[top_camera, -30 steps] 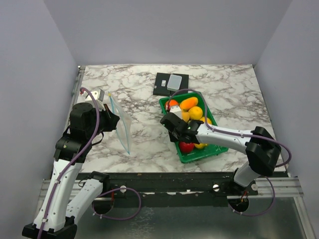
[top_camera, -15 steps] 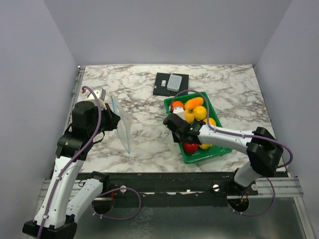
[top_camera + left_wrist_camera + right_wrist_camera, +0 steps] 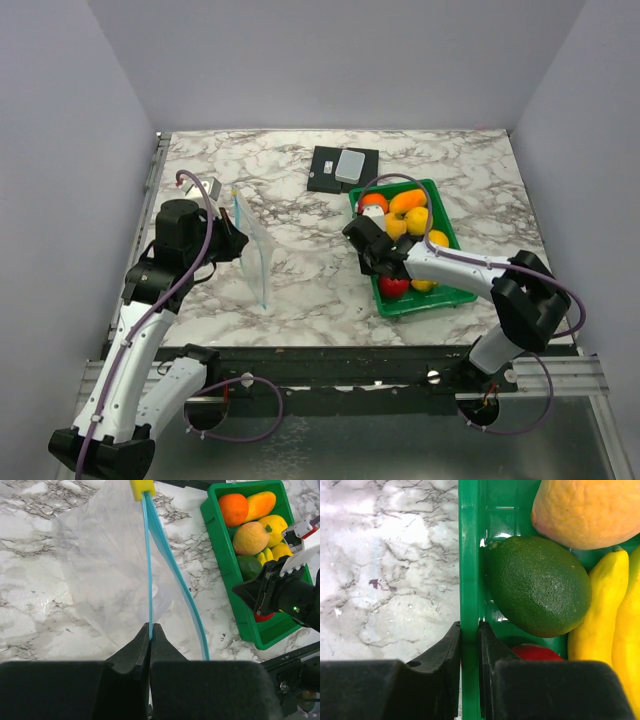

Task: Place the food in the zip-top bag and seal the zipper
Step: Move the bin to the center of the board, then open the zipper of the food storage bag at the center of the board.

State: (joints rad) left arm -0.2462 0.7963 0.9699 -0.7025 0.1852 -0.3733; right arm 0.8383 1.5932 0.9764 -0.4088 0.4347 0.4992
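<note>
On the marble table (image 3: 300,290), our left gripper (image 3: 150,626) pinched the zip-top bag (image 3: 100,570) by its zipper (image 3: 149,580). Our right gripper (image 3: 470,627) clamped the green tray (image 3: 469,555) by its wall. All the toy fruits (image 3: 410,215) lay unbagged, and the bag was unsealed.

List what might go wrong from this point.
1. The right gripper is clamped on the wall of the green tray, not on any fruit. Lifting or pulling there could tip the tray and spill the green fruit and its neighbours.
2. The left gripper pinches only one strip of the zipper, so the zip-top bag gapes narrowly. A dropped fruit may miss the mouth or push it shut.
</note>
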